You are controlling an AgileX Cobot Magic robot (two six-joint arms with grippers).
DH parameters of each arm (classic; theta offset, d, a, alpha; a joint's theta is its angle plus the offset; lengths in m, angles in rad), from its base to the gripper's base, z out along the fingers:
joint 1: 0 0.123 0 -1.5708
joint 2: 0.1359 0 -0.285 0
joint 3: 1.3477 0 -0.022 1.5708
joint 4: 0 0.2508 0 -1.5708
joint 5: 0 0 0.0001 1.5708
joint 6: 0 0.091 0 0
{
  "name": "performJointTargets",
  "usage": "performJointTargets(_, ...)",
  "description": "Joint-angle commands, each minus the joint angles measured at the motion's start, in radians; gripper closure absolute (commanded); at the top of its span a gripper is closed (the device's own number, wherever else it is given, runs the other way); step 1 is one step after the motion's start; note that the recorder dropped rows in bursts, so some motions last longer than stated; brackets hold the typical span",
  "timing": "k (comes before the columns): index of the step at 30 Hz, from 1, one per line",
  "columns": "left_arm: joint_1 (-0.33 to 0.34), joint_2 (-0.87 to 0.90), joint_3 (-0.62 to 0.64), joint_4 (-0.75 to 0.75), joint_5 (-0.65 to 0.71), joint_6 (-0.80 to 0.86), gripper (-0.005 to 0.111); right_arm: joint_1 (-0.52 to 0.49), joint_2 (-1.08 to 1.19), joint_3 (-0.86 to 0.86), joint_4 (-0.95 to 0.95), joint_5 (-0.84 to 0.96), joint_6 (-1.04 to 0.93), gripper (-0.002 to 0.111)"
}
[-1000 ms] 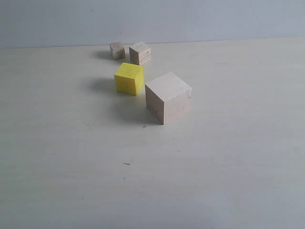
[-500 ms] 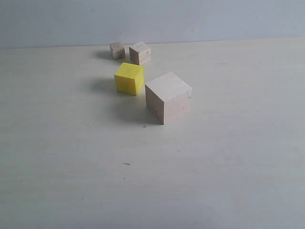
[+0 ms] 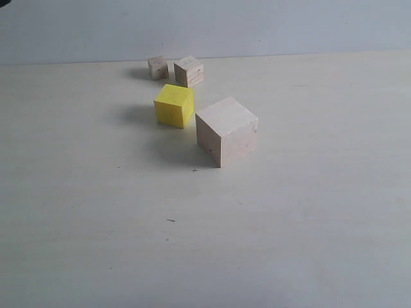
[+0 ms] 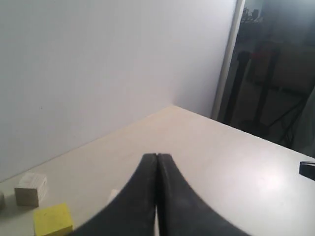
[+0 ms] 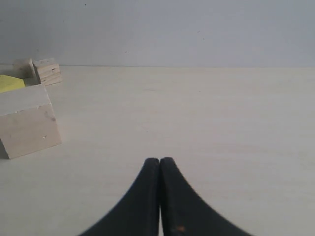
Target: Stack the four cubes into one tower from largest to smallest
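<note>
**Item 1.** Large pale wood cube (image 3: 226, 130). Stands flat on the table (image 3: 289, 231). It is the cube closest to the right gripper (image 5: 160, 160), ahead of the fingertips and off to one side of their line.

**Item 2.** Yellow cube (image 3: 174, 105). Mid-size, and just beside item 1 on the side away from the right jaws. Whether the two touch cannot be told. In the left wrist view it lies ahead of the left gripper (image 4: 157, 156), to one side of the jaws.

**Item 3.** Smaller pale wood cube (image 3: 189, 70). Lies beyond the yellow cube, farther from both pairs of jaws and near the wall (image 3: 270, 25). Grain lines show on its side face.

**Item 4.** Smallest pale wood cube (image 3: 158, 67). Sits just beside item 3, with a narrow gap between them, at the same far reach from the jaws.

All four cubes sit singly on the table, none on top of another.

**Item 5.** Left gripper. Black fingers pressed together tip to tip, nothing between them, raised over bare table.

**Item 6.** Right gripper. Black fingers likewise closed flat against each other and holding nothing, low over bare table, clear of every cube.

**Item 7.** Dark stands (image 4: 268, 78). Beyond the table edge, far ahead of the left jaws.
</note>
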Motion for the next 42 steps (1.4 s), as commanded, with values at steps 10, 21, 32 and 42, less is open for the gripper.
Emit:
performJointTargets(10, -0.001, 0.045, -0.019, -0.120, -0.082, 0.005, 0.103, -0.004, -0.006, 0.004, 0.003, -0.004, 0.003, 0.108)
performJointTargets(21, -0.186, 0.166, -0.130, 0.035, 0.195, -0.201, 0.034, -0.004, -0.006, 0.004, 0.005, -0.004, 0.003, 0.108)
performJointTargets(32, -0.530, 0.356, -0.329, 0.236, 0.514, -0.306, 0.033, -0.004, -0.006, 0.004, 0.005, -0.004, 0.003, 0.108)
performJointTargets(42, -0.617, 0.654, -0.481, 0.236, 0.580, -0.231, 0.026, -0.004, -0.006, 0.004, 0.005, -0.006, 0.003, 0.108)
